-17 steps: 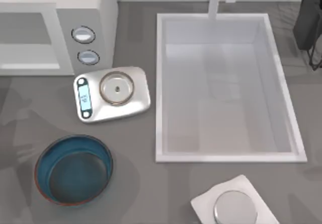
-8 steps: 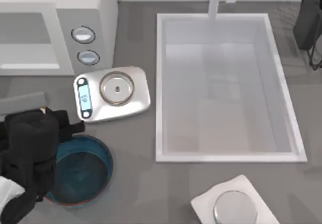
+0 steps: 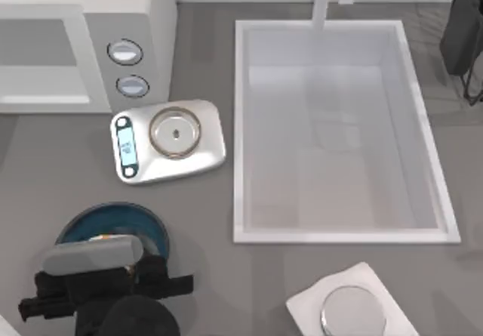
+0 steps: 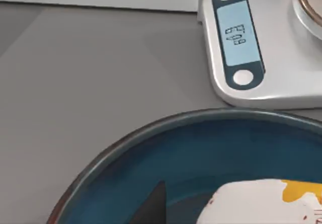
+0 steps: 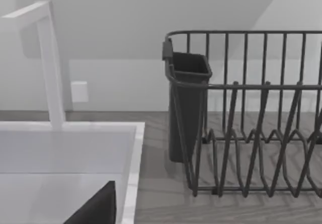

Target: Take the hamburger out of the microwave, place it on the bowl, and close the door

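Left gripper: low over the near side of the bowl, at the table's left front; wrist and housing blocking most of the dish from above.
Fingers: opening not readable; one dark fingertip poking in beside the food in the wrist view, no clear sign of a clamp or a gap, so grip state cannot be told.
Hamburger: white lump with an orange-yellow patch, down inside the blue well of the bowl, just beside that dark fingertip; a sliver of it also peeking out at the housing's edge from above.
Key relation: hamburger directly under and between the left fingers' reach, inside the rim, not on the table; no long axis to speak of, a rounded lump.
Nearer arm: left, by far; right gripper parked well off at the table's far right, its camera looking at the dish rack and the sink.
Microwave: beyond the fingers, at the table's far left, past the kitchen scale.
Door: white-framed panel seen across the front; open or closed hard to judge from above.
Judged stage: placing step at or near its end; letting go and a lift clear likely next, then the door.
Risk: dragging the lump up the bowl's slope on withdrawal.
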